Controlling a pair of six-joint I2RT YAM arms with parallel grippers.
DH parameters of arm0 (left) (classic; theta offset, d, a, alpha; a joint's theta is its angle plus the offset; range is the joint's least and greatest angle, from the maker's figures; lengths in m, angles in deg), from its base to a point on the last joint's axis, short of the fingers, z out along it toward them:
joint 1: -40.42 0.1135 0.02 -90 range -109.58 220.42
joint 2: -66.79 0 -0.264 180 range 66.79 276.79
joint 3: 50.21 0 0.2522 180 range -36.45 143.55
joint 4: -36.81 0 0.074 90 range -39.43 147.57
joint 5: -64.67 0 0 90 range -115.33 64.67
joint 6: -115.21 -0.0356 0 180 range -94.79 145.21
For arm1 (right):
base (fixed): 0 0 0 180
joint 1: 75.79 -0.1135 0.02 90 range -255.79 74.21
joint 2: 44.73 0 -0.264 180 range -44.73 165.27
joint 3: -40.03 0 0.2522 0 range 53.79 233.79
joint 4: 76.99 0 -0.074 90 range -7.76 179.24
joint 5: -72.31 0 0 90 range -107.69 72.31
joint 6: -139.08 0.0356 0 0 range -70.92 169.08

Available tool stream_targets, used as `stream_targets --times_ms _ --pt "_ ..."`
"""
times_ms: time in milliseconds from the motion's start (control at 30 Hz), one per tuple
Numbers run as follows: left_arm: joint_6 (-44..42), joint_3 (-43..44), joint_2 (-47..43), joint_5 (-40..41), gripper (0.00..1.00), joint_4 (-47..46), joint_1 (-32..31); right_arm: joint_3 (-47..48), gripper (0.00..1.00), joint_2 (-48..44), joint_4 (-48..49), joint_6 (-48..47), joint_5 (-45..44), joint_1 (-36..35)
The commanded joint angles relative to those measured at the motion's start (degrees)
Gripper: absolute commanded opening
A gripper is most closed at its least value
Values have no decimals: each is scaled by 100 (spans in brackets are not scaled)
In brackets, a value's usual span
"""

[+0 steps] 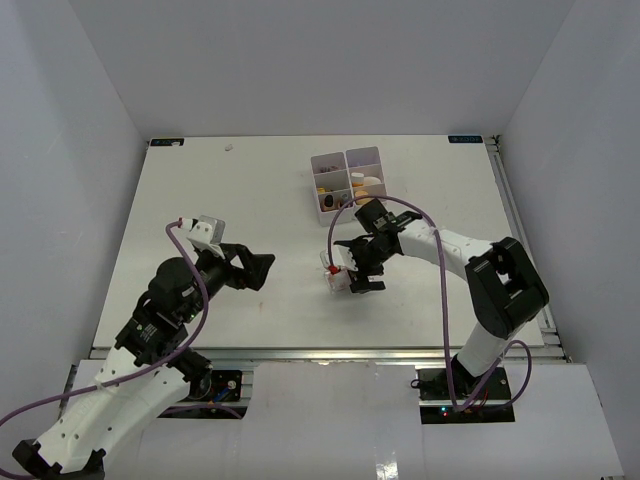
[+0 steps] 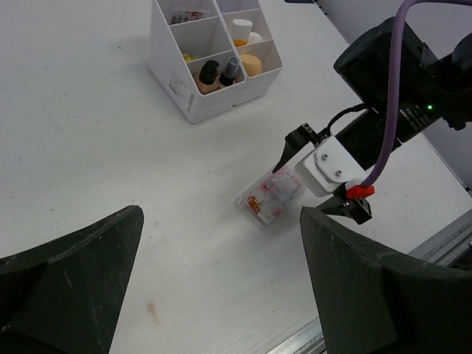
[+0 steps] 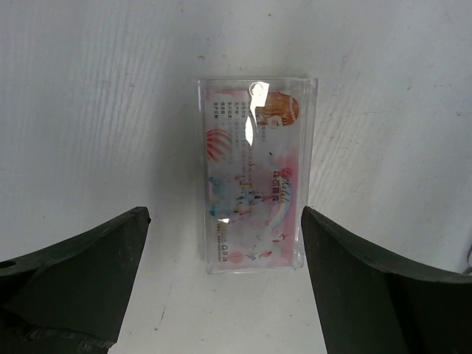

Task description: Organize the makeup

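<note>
Right gripper (image 1: 350,273): spread above flat clear plastic packet with pink-red print (image 3: 254,177).
Packet: lying on white surface (image 1: 200,200).
Left gripper (image 1: 262,272): spread, empty.

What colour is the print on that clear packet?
The packet has pink-red print; right wrist view.

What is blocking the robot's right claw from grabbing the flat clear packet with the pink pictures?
Nothing visible is. The right gripper hangs open right over the flat clear plastic packet with pink-red print, with one finger on each side of it. The packet lies flat on the white table, and nothing sits on top of it.
</note>
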Motion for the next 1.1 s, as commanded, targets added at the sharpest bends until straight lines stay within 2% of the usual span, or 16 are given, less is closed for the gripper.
stream_targets --times_ms 0,367,533,567,767,867,1000,1067 --pt "28 -68 23 20 98 69 9 374 90 281 5 136 -200 -39" --pt "46 -77 99 -90 98 76 9 474 90 734 117 335 -381 -57" --pt "46 -86 104 -140 98 60 9 515 99 844 119 376 -383 -48" --pt "46 -86 111 -154 98 60 9 515 94 859 119 391 -376 -48" --pt "30 -103 195 -285 98 27 9 489 85 858 247 623 -358 -48" --pt "28 -103 217 -311 98 25 9 497 85 853 254 683 -349 -54" --pt "28 -112 226 -313 98 18 9 428 97 728 274 692 -342 -49" --pt "28 -112 226 -318 98 11 9 334 90 647 344 682 -345 -52"
